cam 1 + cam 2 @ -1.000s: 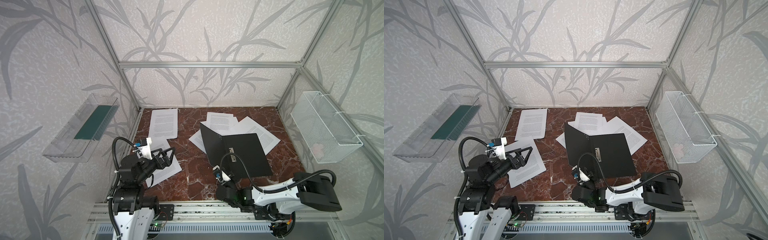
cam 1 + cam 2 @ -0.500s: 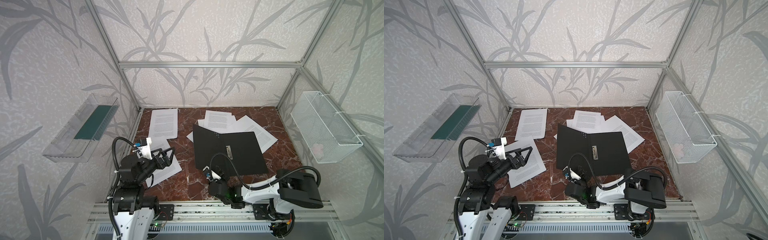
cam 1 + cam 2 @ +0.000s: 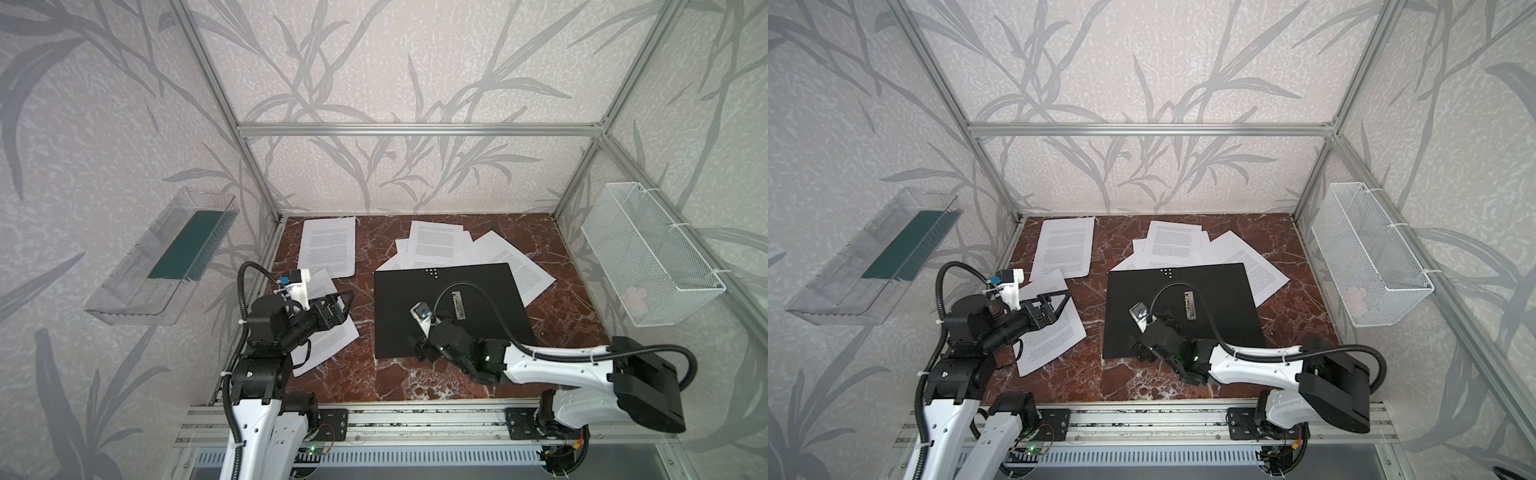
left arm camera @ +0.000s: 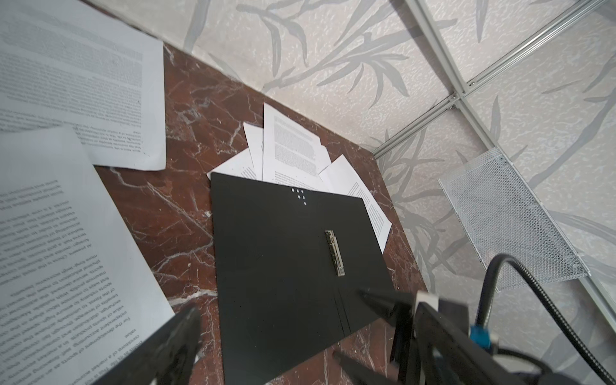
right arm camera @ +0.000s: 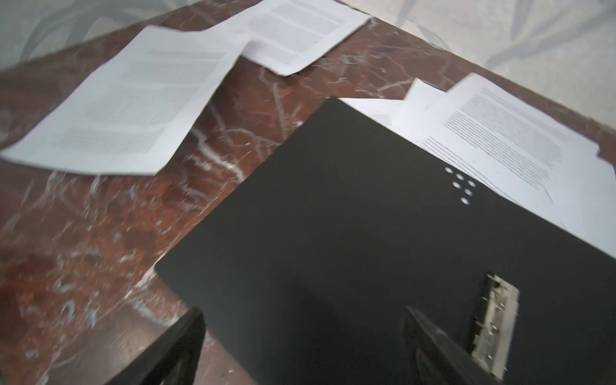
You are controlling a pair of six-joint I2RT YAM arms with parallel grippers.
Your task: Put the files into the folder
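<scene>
While open, folder (image 3: 395, 311) under right jaws

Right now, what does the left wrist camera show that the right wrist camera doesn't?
Only the left wrist camera: the white mesh basket and the aluminium frame against the patterned wall.
Only the right wrist camera: nothing new except a close look between the open jaws of the right gripper, just above the folder.
Both: the folder lying open with its black inside up, its metal clip, and the files. Some are fanned behind the folder and two lie loose on the marble table.
</scene>
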